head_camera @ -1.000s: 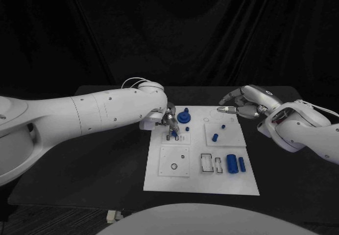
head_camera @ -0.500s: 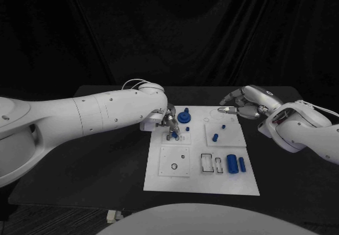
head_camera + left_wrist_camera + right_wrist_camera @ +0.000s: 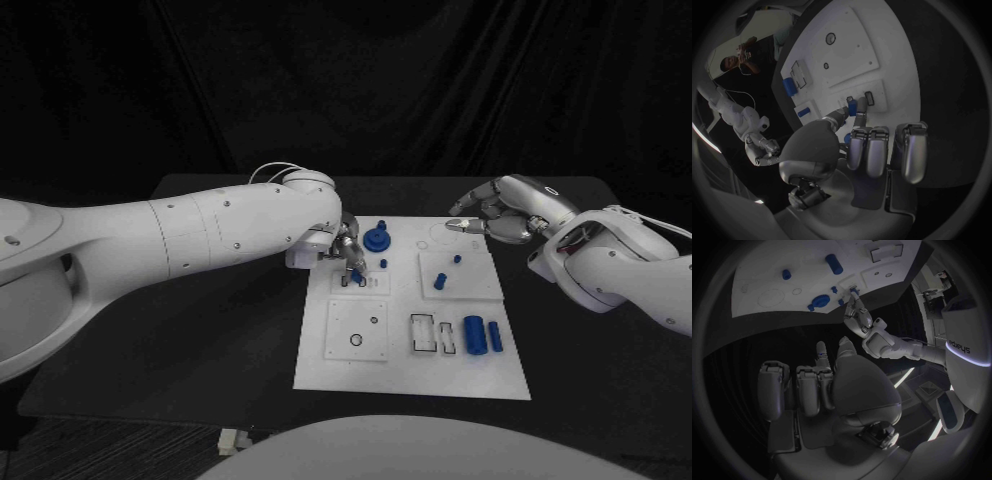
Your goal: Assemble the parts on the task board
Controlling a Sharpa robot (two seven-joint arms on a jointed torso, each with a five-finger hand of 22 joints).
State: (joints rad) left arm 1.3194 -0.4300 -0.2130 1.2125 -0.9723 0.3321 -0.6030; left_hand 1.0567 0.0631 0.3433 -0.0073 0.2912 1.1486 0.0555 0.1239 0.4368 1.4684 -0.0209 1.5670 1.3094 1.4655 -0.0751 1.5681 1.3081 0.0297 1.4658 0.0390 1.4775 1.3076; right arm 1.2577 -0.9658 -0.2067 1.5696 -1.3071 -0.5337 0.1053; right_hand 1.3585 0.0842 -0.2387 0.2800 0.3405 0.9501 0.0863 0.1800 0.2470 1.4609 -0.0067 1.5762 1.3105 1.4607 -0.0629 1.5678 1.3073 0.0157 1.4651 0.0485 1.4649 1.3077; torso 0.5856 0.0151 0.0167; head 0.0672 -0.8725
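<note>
The white task board lies in the middle of the black table. My left hand is over its far left part and pinches a small blue part between thumb and a finger, just above a small plate with slots. The left wrist view shows the same pinch on the blue part, with the other fingers held away from it. My right hand hangs over the board's far right corner with fingers loosely bent and holds nothing. In the right wrist view it is well above the board.
A blue gear with a peg stands just right of my left hand. Two small blue pegs stand on the right plate. A big blue cylinder and a thinner one lie near the right edge, beside rectangular slots.
</note>
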